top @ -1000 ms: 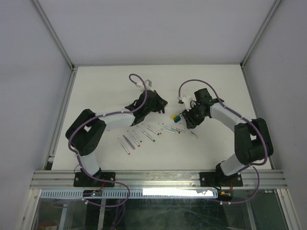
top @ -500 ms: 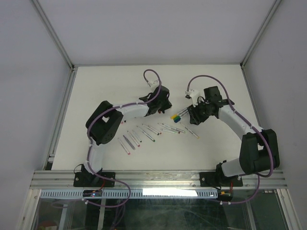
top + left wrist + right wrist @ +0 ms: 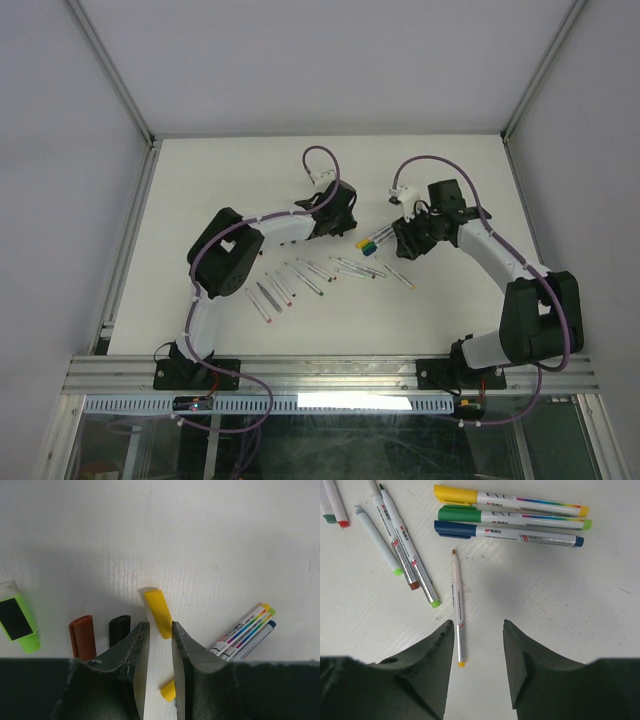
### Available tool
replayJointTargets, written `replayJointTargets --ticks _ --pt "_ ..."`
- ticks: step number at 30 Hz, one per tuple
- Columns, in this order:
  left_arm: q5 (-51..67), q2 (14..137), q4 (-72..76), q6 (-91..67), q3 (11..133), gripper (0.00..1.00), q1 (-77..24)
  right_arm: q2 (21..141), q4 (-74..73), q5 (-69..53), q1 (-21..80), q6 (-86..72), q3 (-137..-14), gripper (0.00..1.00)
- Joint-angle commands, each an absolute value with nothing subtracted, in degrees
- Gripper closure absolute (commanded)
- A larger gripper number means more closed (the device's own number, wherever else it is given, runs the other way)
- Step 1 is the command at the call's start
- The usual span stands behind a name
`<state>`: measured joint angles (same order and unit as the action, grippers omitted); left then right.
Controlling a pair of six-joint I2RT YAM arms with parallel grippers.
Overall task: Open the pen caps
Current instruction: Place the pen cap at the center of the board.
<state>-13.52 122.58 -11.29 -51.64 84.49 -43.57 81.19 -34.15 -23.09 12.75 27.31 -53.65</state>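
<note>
Just beyond the left gripper [image 3: 158,626], a yellow cap [image 3: 158,611] lies loose and tilted on the white table [image 3: 235,535], touching neither finger. To its left lie a black cap [image 3: 119,629] and a red-brown cap [image 3: 83,637], each with its near end hidden behind a finger, so I count three caps for certain. A second yellow bit [image 3: 168,690] shows in the slot between the fingers, mostly covered, and I cannot tell what it is. Nor can I name the bright green piece [image 3: 19,622] with a black panel at the far left. The fingers stand a narrow slit apart, clamping nothing that I can see. Three capped pens [image 3: 244,630], yellow, green and blue, lie side by side to the right, their near ends covered. The right gripper [image 3: 477,625] has its fingers well apart and empty. One uncapped pen [image 3: 457,605] with an orange tip lies just beside a finger. Five more bare pens [image 3: 405,537] fan out beyond, two cut off at the edge of view.
</note>
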Motion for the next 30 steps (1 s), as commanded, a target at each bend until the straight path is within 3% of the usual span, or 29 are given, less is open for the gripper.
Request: replayJointTargets --ticks 1,11,21,26,30 --pt "-14.8 122.1 -11.7 -51.6 86.8 0.75 -44.2 78.4 -32.3 -24.6 12.1 26.9 -53.7 0.54" --pt "-13.6 114.8 -10.3 -48.7 85.8 0.71 -45.0 76.8 -32.0 -28.3 11.4 27.3 -53.4 0.53" --pt "-13.7 96.3 4.8 -37.3 68.4 0.68 -45.4 77.4 -37.0 -45.3 7.2 35.8 -59.0 0.50" --pt "-11.0 87.2 16.7 -23.8 56.5 0.42 -45.3 80.3 -40.6 -50.7 7.1 48.8 -64.0 0.46" --pt "-9.4 80.6 25.9 -15.7 47.8 0.21 -45.3 81.7 -48.8 -55.3 7.1 82.3 -62.3 0.39"
